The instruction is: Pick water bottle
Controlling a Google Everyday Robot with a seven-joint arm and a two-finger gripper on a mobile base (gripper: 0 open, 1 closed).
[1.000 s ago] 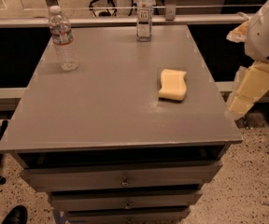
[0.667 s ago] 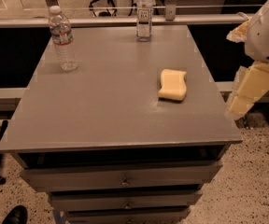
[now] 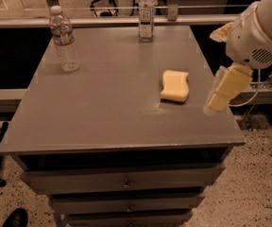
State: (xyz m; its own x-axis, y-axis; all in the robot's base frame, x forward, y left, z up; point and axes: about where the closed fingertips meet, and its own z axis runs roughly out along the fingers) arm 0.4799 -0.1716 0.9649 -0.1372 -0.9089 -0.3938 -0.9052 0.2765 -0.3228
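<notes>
- The water bottle (image 3: 64, 39) stood upright near the far left corner of the grey table (image 3: 103, 112), with bare tabletop all around it and nothing touching it.
- It was clear and ribbed, with a white cap and a narrow coloured label band around its upper middle.
- A second, smoother bottle (image 3: 146, 14) with a large white-and-dark label stood at the far edge, right of centre and well apart from the first; it was not the target.
- A yellow sponge (image 3: 175, 85) lay right of centre, between the target and the arm.
- The gripper (image 3: 216, 103) hung just inside the table's right edge, near the sponge and well apart from the water bottle, carrying nothing. It was spread fully open.
- Judged from the thin, crinkly walls, the bottle would probably be light and would give under pressure; a hard squeeze could buckle it.
- Its smooth plastic looked likely to slip, and being tall on a small base it seemed easy to tip with a sideways nudge.
- The lower ribbed body, below the label band, looked the best place to take hold: the ridges should add stiffness and some purchase, and a low grasp would keep it steady.
- The reach would need to cross most of the table, passing above or on the far side of the sponge.
</notes>
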